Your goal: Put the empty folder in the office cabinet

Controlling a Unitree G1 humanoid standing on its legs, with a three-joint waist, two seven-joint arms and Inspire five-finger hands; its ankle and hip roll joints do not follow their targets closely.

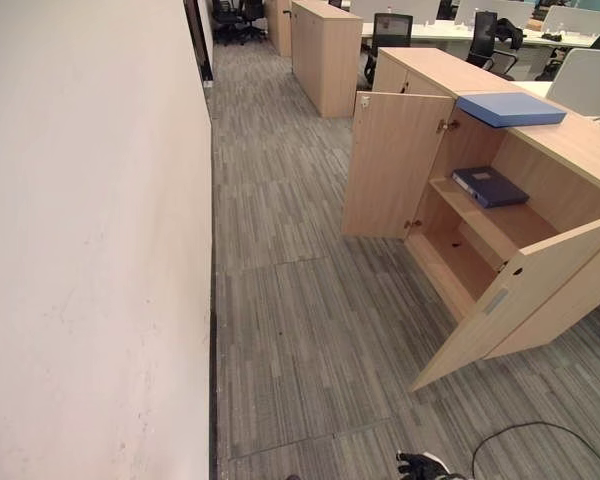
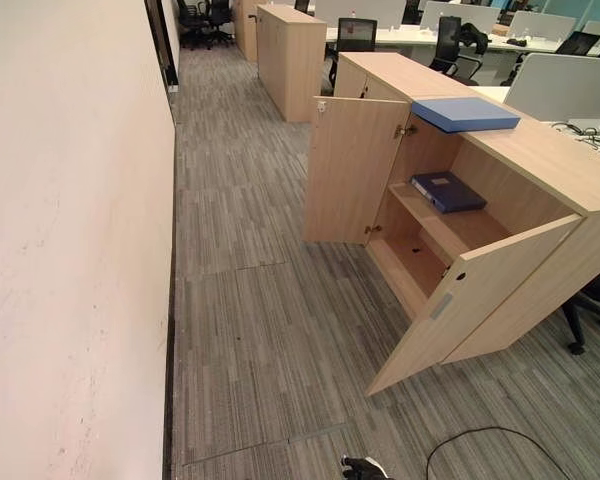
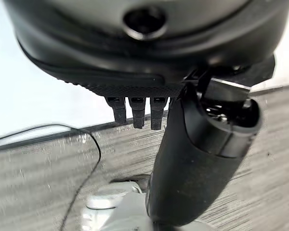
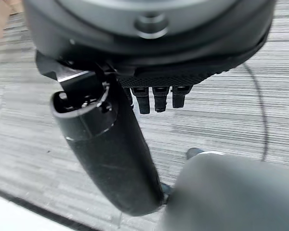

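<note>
Beige wall left, then carpet, then the open cabinet. Light blue folder lies on the cabinet top; a dark binder sits on the shelf. My left hand and right hand hang relaxed, fingers straight, holding nothing. Risk: I clip a door walking in. Lower shelf half hidden.

A low light-wood office cabinet stands on grey striped carpet, both doors open. A flat light-blue folder lies on its top; a dark-blue binder lies on its upper shelf.
</note>
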